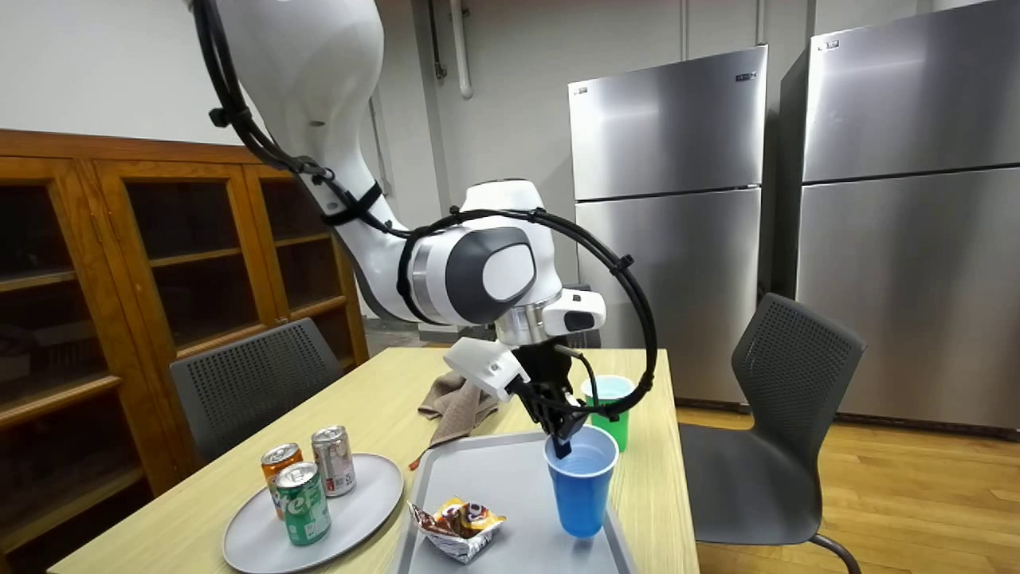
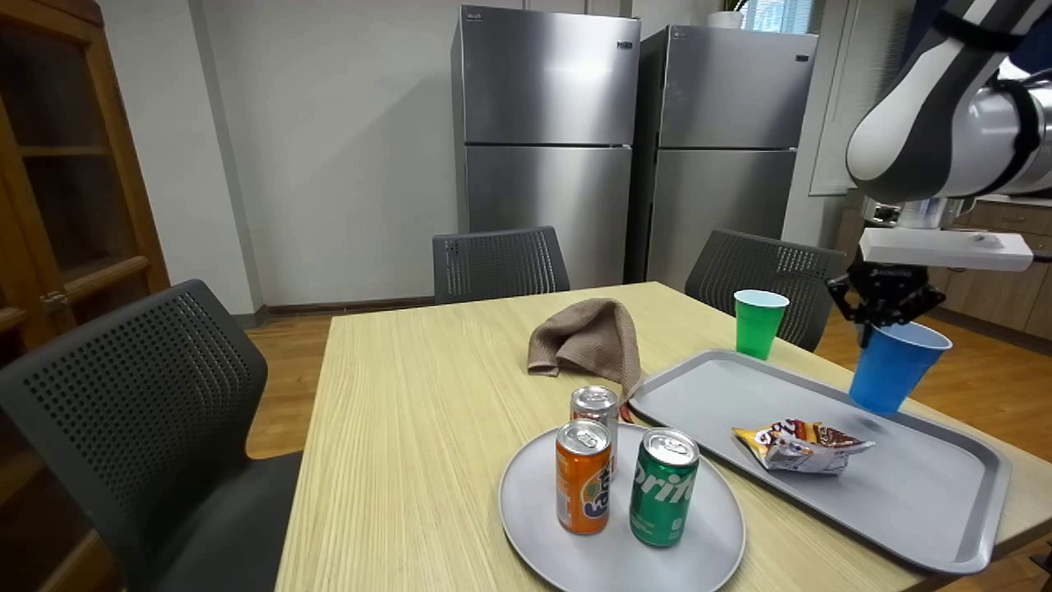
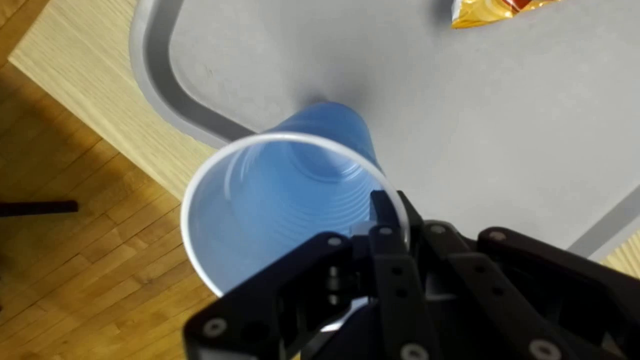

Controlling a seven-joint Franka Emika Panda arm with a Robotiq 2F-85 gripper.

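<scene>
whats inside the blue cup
In the wrist view, the blue cup shows its ridged inner wall and bottom, with one fingertip of the gripper inside the rim. The gripper hides the stretch of wall behind it.

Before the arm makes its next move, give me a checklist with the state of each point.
1. Black two-finger gripper shut on the rim of the blue plastic cup: ok.
2. Blue plastic cup upright: not ok, it leans.
3. Blue plastic cup empty: ok, nothing visible inside.
4. Its base off the grey rectangular tray: cannot tell.
5. Crumpled yellow-and-brown snack bag apart from the blue plastic cup: ok.
</scene>
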